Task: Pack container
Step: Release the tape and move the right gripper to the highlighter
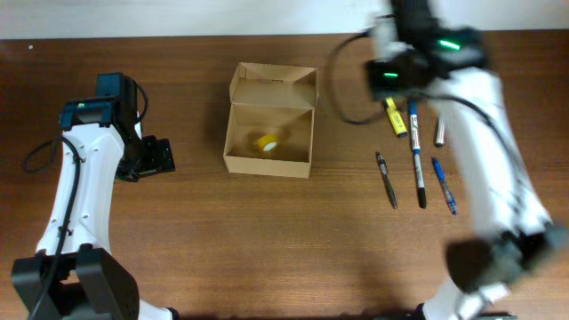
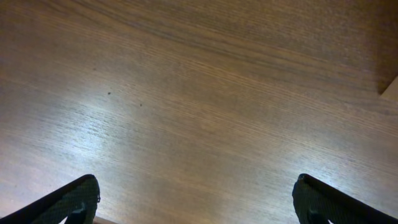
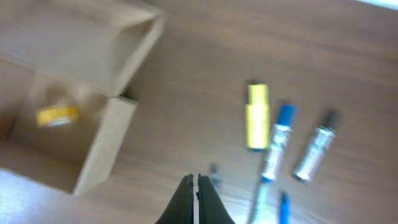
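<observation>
The tan cardboard container (image 1: pixel 268 164) stands open at the table's middle, with its flap lid (image 1: pixel 272 85) folded back. A yellow item (image 1: pixel 265 142) lies inside it. In the right wrist view the container (image 3: pixel 102 146) is at the left and the yellow item (image 3: pixel 57 115) shows inside. My right gripper (image 3: pixel 196 180) is shut and empty, raised above the table between the container and a row of pens. In the overhead view the right gripper (image 1: pixel 391 76) is blurred. My left gripper (image 2: pixel 199 196) is open and empty over bare wood, left of the container (image 1: pixel 156 156).
Right of the container lie a yellow highlighter (image 1: pixel 395 116), a blue-capped marker (image 1: pixel 417 156), a grey marker (image 1: pixel 439 132), a black pen (image 1: pixel 386 179) and a blue pen (image 1: pixel 444 186). The highlighter (image 3: pixel 257 116) and markers also show in the right wrist view.
</observation>
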`<state>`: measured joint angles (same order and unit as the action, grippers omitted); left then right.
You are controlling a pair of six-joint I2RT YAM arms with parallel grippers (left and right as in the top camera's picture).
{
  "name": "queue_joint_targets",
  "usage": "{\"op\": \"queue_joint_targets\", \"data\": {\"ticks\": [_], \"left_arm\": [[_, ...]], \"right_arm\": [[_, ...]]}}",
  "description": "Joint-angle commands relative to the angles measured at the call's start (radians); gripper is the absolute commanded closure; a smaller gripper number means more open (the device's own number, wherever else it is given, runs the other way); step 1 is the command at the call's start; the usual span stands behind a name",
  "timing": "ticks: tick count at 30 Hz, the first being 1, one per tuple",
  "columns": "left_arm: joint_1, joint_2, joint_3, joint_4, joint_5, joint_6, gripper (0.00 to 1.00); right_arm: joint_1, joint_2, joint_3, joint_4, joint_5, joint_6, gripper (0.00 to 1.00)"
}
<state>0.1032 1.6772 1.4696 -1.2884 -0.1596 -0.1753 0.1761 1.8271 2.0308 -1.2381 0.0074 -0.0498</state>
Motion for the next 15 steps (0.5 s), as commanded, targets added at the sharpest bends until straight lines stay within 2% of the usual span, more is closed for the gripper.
{"op": "queue_joint_targets", "data": {"ticks": [1, 5, 10, 12, 13, 15], "left_arm": [[0.004, -0.007, -0.006, 0.002, 0.006, 0.013, 0.00], [0.004, -0.007, -0.006, 0.002, 0.006, 0.013, 0.00], [0.004, -0.008, -0.006, 0.002, 0.006, 0.013, 0.00], [0.004, -0.007, -0.006, 0.002, 0.006, 0.013, 0.00], [0.004, -0.007, -0.006, 0.002, 0.006, 0.013, 0.00], [0.004, -0.007, -0.006, 0.002, 0.006, 0.013, 0.00]], "right_arm": [[-0.078, -0.149, -0.209, 0.069, -0.003, 0.026, 0.96], [-0.130, -0.198, -0.393, 0.156, -0.003, 0.032, 0.94], [-0.131, -0.119, -0.493, 0.269, -0.002, 0.025, 0.63], [-0.132, -0.069, -0.492, 0.319, -0.002, 0.020, 0.47], [-0.132, -0.042, -0.492, 0.353, -0.003, 0.007, 0.36], [-0.132, 0.005, -0.492, 0.411, -0.001, -0.030, 0.29]]}}
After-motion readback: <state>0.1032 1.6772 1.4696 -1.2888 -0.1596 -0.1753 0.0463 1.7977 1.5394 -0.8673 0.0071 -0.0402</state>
